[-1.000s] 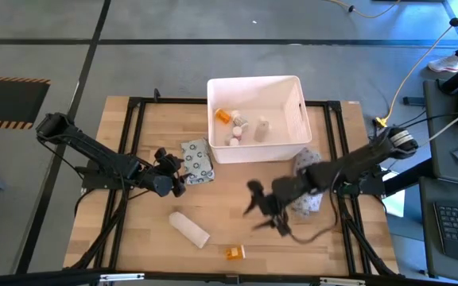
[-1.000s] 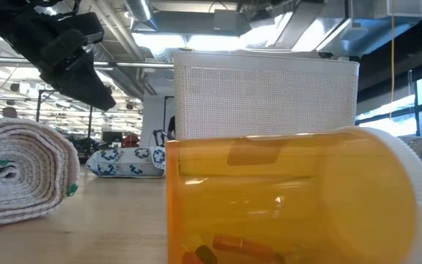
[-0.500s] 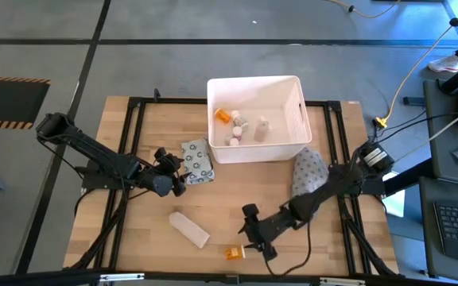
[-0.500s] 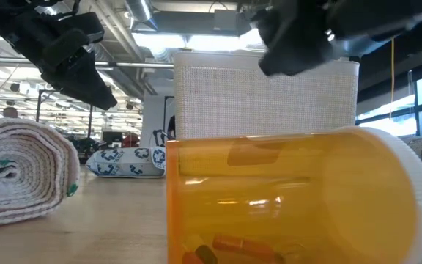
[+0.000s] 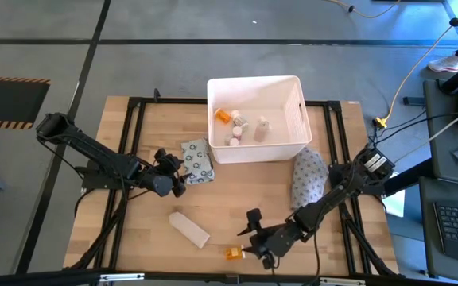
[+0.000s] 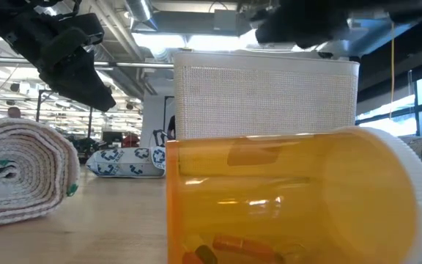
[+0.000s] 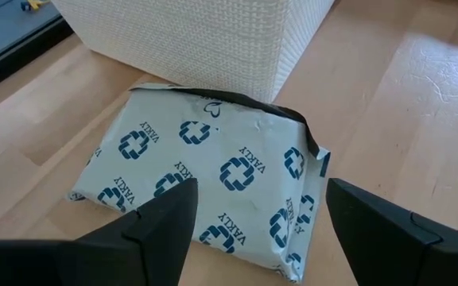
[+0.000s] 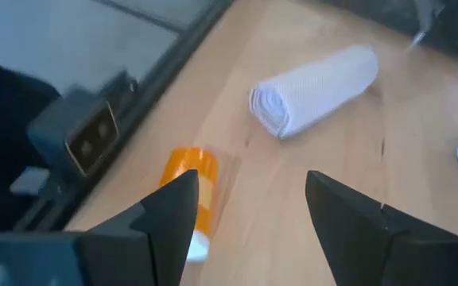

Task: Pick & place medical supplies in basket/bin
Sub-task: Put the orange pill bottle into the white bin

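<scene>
Open board between white roll (image 5: 189, 229) and orange bottle (image 5: 234, 253); bin (image 5: 258, 151) blocks beyond.

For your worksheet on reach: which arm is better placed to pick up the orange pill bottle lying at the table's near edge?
The right. Its open pincer hangs close beside the orange pill bottle, which its wrist view shows just ahead. The left pincer sits over the printed packet, farther off.

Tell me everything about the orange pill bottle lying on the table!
The orange pill bottle is see-through amber plastic with a ribbed white cap. It lies on its side on the wooden table, near the front edge, with a few capsules inside. Nothing grips it; the right gripper hovers open beside it.
</scene>
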